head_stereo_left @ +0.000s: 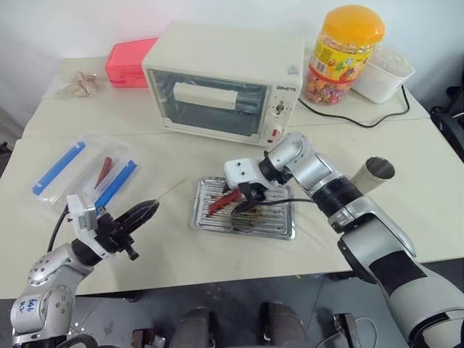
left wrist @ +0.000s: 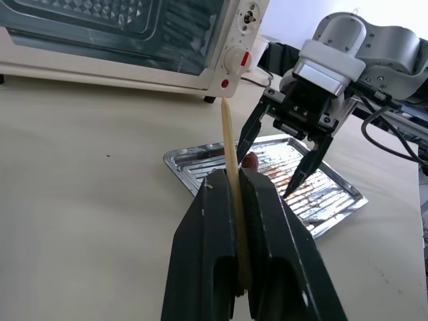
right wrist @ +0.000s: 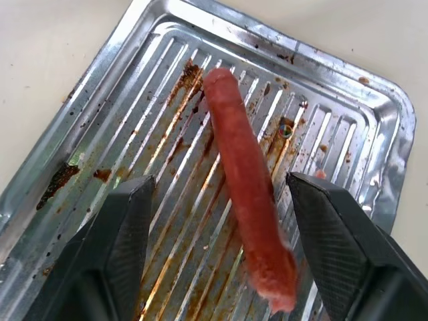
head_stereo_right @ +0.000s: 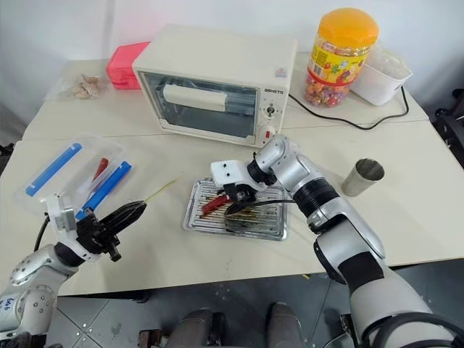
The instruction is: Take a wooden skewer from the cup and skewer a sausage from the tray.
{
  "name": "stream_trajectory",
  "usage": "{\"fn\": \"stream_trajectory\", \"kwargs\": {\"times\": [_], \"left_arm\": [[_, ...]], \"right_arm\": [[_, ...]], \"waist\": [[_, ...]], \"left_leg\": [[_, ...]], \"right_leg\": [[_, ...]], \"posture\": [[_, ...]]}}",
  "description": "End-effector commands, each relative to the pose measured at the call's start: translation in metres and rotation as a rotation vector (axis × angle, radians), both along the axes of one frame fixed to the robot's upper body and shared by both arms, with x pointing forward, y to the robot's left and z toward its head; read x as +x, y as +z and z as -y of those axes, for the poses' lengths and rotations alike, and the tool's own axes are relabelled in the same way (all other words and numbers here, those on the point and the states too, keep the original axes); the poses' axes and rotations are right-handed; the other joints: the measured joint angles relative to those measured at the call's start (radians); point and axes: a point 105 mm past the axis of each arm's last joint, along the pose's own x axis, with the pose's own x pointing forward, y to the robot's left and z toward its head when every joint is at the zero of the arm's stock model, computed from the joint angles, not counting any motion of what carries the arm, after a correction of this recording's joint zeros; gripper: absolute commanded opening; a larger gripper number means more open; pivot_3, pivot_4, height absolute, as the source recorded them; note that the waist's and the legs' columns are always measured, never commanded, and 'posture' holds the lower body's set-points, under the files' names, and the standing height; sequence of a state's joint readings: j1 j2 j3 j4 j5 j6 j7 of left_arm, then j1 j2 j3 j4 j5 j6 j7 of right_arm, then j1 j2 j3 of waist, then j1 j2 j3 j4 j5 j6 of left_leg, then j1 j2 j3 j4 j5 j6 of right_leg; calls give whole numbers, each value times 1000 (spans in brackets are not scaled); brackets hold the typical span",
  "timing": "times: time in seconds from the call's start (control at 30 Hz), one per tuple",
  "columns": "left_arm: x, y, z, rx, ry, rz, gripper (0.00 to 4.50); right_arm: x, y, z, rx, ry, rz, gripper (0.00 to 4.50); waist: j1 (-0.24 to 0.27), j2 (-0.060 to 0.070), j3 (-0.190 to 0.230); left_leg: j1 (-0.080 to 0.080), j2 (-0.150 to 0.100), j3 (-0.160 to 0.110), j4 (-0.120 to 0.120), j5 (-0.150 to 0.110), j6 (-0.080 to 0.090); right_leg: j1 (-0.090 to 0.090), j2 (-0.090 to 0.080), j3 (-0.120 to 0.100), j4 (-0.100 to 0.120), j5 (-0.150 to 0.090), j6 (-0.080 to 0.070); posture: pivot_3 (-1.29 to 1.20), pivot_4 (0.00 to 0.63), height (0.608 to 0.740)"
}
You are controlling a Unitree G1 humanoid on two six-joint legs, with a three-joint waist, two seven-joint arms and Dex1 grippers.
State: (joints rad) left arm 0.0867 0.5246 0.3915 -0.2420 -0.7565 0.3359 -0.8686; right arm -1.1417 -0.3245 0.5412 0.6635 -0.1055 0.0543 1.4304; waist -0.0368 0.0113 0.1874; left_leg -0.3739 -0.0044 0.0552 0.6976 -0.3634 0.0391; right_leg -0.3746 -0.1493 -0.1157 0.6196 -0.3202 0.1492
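My left gripper (head_stereo_left: 147, 211) hovers over the table left of the tray, shut on the wooden skewer (left wrist: 227, 137), whose tip points toward the tray. The silver tray (head_stereo_left: 280, 225) lies at the table's centre with the red sausage (right wrist: 244, 180) lying on its ridged bottom. Just above the tray, my right gripper (right wrist: 217, 177) points down and stands open. Its two black fingers (right wrist: 127, 231) are on either side of the sausage, with a gap on each side. The cup (head_stereo_right: 362, 176) stands to the right of the tray.
A white toaster oven (head_stereo_left: 225, 83) stands behind the tray, its cable running right. An orange-lidded candy jar (head_stereo_left: 344, 54) and a white tub (head_stereo_left: 384, 72) are at the back right. A clear container with blue strips (head_stereo_left: 83, 174) lies at the left, a pink box (head_stereo_left: 130, 61) behind it.
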Motion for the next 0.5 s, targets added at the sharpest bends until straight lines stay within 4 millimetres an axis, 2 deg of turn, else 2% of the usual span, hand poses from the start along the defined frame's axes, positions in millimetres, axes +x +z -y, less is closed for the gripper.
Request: {"fn": "stream_trajectory", "kwargs": {"times": [0.03, 0.13, 0.5], "left_arm": [[-2, 5, 1, 10, -10, 32, 0], [-1, 6, 1, 15, -18, 32, 0], [1, 6, 4, 14, -35, 36, 0]], "right_arm": [[-3, 11, -2, 19, 14, 28, 2020], [-2, 11, 0, 17, 4, 30, 1098], [-1, 9, 2, 26, 13, 74, 1098]], "waist": [[0, 0, 0], [1, 0, 0], [1, 0, 0]], "left_leg": [[0, 0, 0, 0, 0, 0], [0, 0, 0, 0, 0, 0], [0, 0, 0, 0, 0, 0]], "right_leg": [[0, 0, 0, 0, 0, 0], [0, 0, 0, 0, 0, 0], [0, 0, 0, 0, 0, 0]], "posture": [[0, 150, 740], [0, 150, 740], [0, 150, 740]]}}
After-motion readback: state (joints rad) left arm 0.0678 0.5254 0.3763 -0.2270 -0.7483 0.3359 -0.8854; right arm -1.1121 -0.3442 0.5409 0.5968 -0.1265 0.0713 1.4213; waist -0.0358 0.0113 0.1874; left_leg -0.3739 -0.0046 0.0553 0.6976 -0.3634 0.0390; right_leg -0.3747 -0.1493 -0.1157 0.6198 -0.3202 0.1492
